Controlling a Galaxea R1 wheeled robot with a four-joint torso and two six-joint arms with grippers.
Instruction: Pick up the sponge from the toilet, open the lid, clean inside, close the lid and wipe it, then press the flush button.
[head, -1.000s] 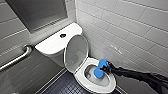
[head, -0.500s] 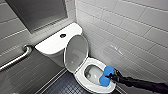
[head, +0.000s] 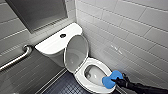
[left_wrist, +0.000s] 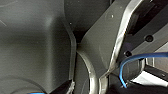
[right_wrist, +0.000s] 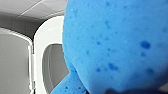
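The white toilet (head: 56, 42) stands in a tiled corner with its lid (head: 76, 51) raised and leaning back against the tank. The seat ring (head: 82, 75) is down around the open bowl (head: 93, 73). My right gripper (head: 117, 80) comes in from the lower right, shut on the bright blue sponge (head: 112, 79). The sponge sits over the seat ring's near right edge. In the right wrist view the sponge (right_wrist: 115, 45) looms large in front, with the seat ring (right_wrist: 40, 45) and raised lid (right_wrist: 13, 62) behind it. My left gripper stands open.
A round flush button (head: 62, 35) sits in the middle of the tank top. A metal grab bar (head: 17, 58) runs along the left wall. A grey tiled wall (head: 130, 32) closes in on the right. Dark floor tiles (head: 65, 86) lie left of the bowl.
My right gripper has drawn the sponge from over the bowl toward the lower right, onto the seat ring's near right edge. The toilet and lid have not moved.
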